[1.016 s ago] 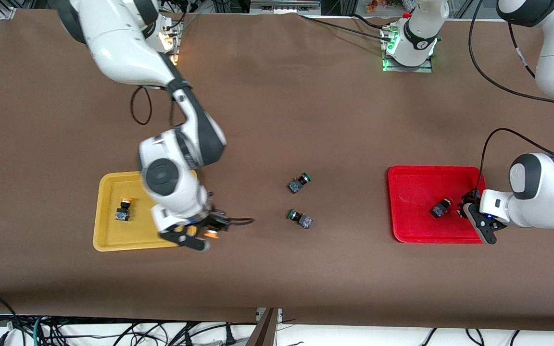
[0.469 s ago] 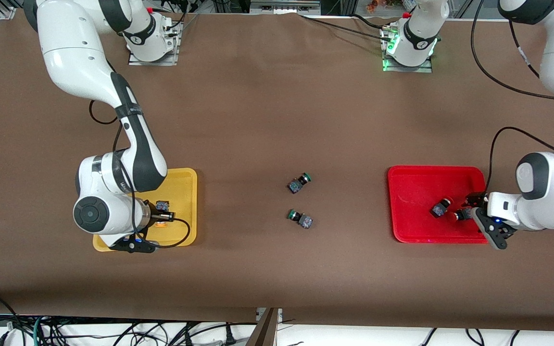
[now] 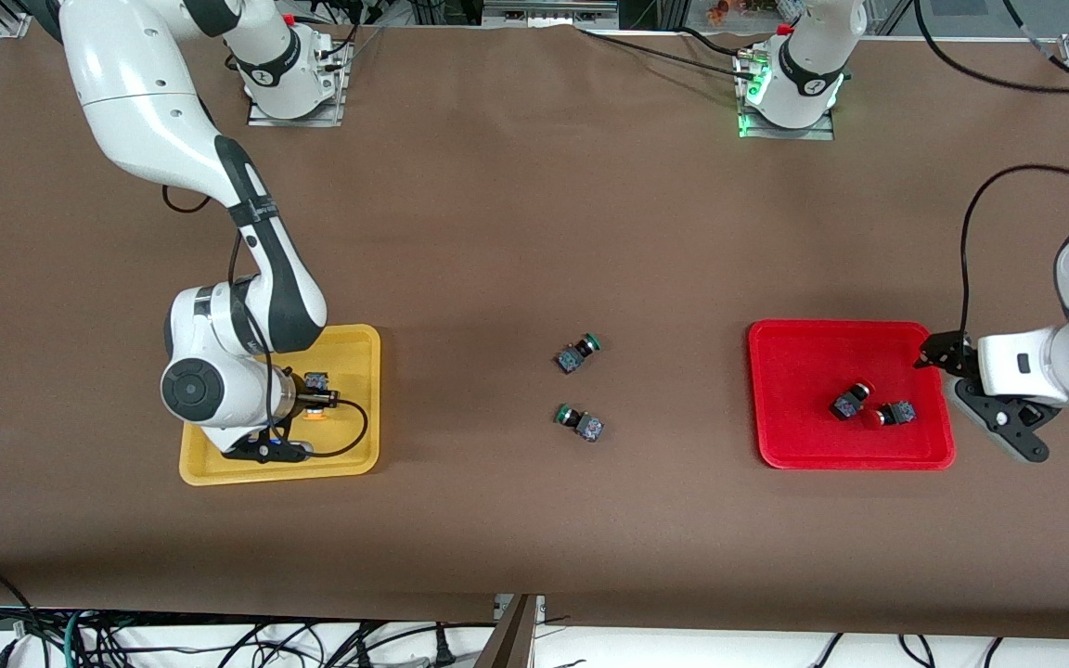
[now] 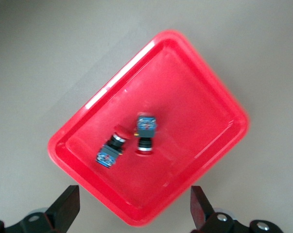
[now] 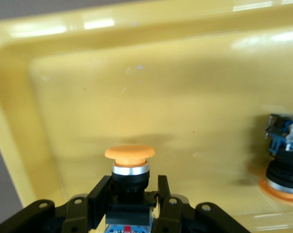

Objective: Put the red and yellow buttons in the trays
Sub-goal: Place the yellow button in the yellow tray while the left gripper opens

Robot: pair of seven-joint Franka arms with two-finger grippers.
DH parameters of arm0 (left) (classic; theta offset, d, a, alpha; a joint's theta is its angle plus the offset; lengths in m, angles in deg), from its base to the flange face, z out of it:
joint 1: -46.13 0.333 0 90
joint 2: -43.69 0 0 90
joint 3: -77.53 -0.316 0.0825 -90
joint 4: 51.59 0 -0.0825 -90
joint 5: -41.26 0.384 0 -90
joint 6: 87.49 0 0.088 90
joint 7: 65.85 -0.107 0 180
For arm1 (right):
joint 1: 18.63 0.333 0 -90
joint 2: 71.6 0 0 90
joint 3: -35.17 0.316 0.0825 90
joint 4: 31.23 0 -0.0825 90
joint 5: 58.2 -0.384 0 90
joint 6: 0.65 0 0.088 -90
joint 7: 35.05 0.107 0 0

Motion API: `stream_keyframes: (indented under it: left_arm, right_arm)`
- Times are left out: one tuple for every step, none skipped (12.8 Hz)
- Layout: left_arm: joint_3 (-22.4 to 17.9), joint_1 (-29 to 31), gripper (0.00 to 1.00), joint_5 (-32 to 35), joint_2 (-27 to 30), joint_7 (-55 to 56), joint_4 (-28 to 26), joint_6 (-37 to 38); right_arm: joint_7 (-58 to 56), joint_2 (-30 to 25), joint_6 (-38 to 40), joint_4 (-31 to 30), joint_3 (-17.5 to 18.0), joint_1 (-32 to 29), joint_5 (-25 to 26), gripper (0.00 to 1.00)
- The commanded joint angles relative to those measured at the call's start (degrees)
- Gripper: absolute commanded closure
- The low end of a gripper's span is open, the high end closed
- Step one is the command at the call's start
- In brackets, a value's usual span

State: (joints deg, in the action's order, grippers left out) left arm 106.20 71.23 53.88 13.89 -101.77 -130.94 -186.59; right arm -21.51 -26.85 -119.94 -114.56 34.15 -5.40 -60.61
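Note:
The red tray [image 3: 804, 357] [image 4: 185, 92] lies toward the left arm's end of the table. Two red buttons [image 3: 850, 401] [image 3: 889, 415] lie on their sides in it, close together [image 4: 111, 151] [image 4: 145, 133]. My left gripper [image 3: 972, 394] [image 4: 134, 213] hangs open and empty over that tray's outer end. The yellow tray [image 3: 354, 357] [image 5: 195, 97] lies toward the right arm's end. My right gripper [image 3: 310, 410] [image 5: 131, 188] is low over it, shut on a yellow button [image 3: 315, 415] [image 5: 130, 160]. A second yellow button [image 5: 284, 162] lies on its side in that tray.
Two green-capped buttons [image 3: 577, 353] [image 3: 579, 421] lie in the middle of the table between the trays. The right arm's forearm and wrist cover much of the yellow tray. Both arm bases stand along the table's edge farthest from the front camera.
My left gripper opened, left the second red button in the red tray and drew back off it. My right arm carried its yellow button from the yellow tray's edge to over the tray.

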Motion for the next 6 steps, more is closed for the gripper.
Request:
stream_keyframes:
  left_arm:
    - [4.6, 0.0, 0.00, 0.9, 4.2, 13.2, 2.0, 6.4]
    - [6.3, -0.3, 0.00, 1.0, 4.4, 17.7, 4.4, 9.4]
    - [6.5, -1.1, 0.00, 1.0, 4.4, 21.0, 6.9, 12.9]
    - [6.5, -1.9, 0.00, 0.9, 4.6, 23.0, 9.1, 16.4]
    - [6.4, -2.2, 0.00, 0.7, 6.1, 24.0, 10.3, 17.8]
    - [5.0, -5.2, 0.00, 0.7, 8.6, 25.1, 10.3, 17.8]
  right_arm:
    - [-1.0, -4.0, -4.8, -7.1, 0.1, 0.0, -0.9, 0.51]
    - [-1.1, -4.2, -4.8, -6.6, 0.1, 0.0, -0.9, 0.01]
    - [-1.7, -4.6, -3.9, -5.1, 0.0, 0.0, -0.9, 0.00]
    - [-1.9, -6.2, -1.7, -4.4, 0.0, -0.1, -0.8, 0.00]
    - [-3.1, -8.0, 1.3, -4.1, -0.1, -0.7, -0.1, 0.00]
    - [-5.3, -10.1, 4.3, -3.1, -0.1, -1.4, -0.1, 0.00]
